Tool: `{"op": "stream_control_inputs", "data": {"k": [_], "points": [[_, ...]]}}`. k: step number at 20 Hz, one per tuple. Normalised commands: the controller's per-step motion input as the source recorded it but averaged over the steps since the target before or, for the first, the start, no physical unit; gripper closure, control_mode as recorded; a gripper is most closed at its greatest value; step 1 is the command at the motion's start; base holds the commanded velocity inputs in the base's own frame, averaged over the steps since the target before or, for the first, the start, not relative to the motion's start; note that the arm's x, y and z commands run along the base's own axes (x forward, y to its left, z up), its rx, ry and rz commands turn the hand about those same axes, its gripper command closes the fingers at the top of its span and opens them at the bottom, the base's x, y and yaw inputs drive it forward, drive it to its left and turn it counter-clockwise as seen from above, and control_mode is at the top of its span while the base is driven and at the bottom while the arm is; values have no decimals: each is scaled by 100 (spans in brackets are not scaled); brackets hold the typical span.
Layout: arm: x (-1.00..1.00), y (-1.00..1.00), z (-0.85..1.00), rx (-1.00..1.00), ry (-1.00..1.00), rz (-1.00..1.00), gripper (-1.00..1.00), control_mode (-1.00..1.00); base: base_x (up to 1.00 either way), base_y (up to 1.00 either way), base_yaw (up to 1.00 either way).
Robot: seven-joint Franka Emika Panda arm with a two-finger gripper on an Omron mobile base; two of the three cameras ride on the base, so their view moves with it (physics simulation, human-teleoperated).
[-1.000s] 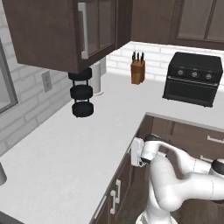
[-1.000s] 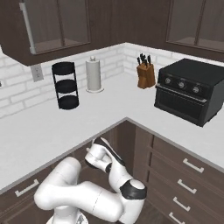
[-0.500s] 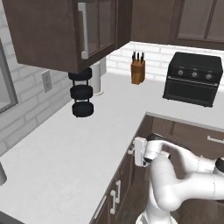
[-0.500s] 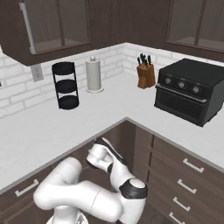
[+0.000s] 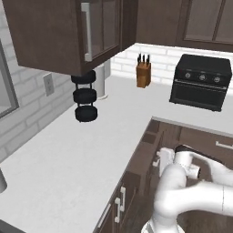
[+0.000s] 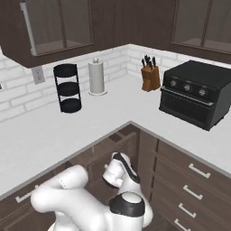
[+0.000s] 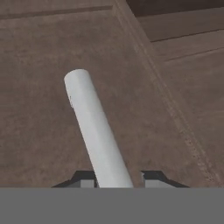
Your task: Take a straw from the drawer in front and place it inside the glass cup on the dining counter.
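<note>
Step in hand: the drawer is being pulled open by its handle; the fetching half of the task is judged to be under way, the placing half not yet begun.

Drawer handle: seen in the hand view as a pale whitish tube running from between the finger tips up and to the left, its free end standing before the brown wooden drawer front.

Gripper [image 7: 117,178]: the two dark tips are set close on either side of the handle's lower end, so it is taken to be closed on the handle (the contact itself is cut off by the bottom of the view).

Drawer: pulled open below the corner of the worktop [image 5: 68,150]; its front panel and top edge are shown in the hand view, and its open front is glimpsed in the right base view [image 6: 118,140].

Arm pose: folded low in front of the base, the elbow raised and the wrist [image 5: 169,160] turned down to the handle on the drawer front beneath the worktop edge; the hand is pointed at a slant towards the drawer front.

Next move: a lift clear of the drawer walls is called for, with the thin straw kept from slipping or swinging, before the carry towards the glass cup on the dining counter.

Bystanders: knife block [image 6: 150,76], toaster oven [image 6: 197,94], paper towel roll [image 6: 96,76], black tiered stand [image 6: 67,88].
</note>
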Motion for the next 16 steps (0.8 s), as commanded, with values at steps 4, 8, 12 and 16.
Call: {"op": "stream_control_inputs", "data": {"k": [4, 8, 12, 16], "points": [[-63, -100, 0, 13, 0, 0, 100, -100, 0, 0, 0], [-59, -99, 0, 10, 2, 0, 100, -100, 0, 0, 0], [-58, -92, 0, 9, 3, 0, 100, -100, 0, 0, 0], [-62, -93, 0, 9, 2, -1, 100, -100, 0, 0, 0]]}}
